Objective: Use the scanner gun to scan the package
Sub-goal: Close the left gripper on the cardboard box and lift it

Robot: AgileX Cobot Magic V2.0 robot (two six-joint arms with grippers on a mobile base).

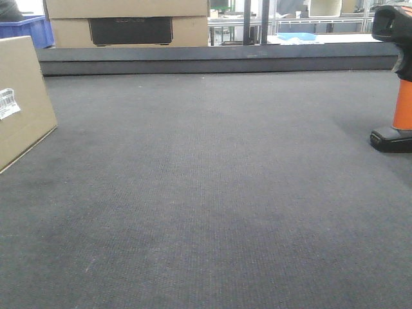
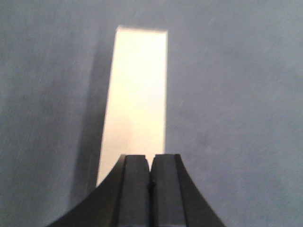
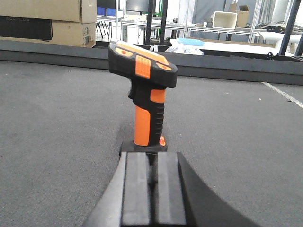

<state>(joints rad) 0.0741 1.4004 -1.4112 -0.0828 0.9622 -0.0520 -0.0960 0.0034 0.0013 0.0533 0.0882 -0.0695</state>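
Pressing flat against each other with nothing between them, the two black fingers of your left gripper [image 2: 150, 163] are pointing down at the package [image 2: 137, 94]. In the left wrist view you are looking at its narrow upper edge, a bright tan strip running away from the fingertips. The tips are sitting over its near end, though you cannot tell whether they are touching it. The dark grey mat [image 2: 236, 94] is lying on both sides of it.

The fingers of your right gripper [image 3: 151, 158] are likewise squeezing together on nothing. The scanner gun [image 3: 147, 94] is standing upright just ahead of them on its flat black base. Its orange handle is rising to a black head with orange buttons.

In the front view, the package is standing on edge at the far left, cut off by the frame. It is showing you a broad tan face with a small white label [image 1: 8, 103]. The scanner gun is standing at the far right, well apart from it, with open mat between them. Beyond the mat, a raised dark ledge [image 1: 219, 59] is running across. Behind it a bigger cardboard box [image 1: 129, 26] with a black panel is sitting beside a blue bin [image 1: 29, 29].
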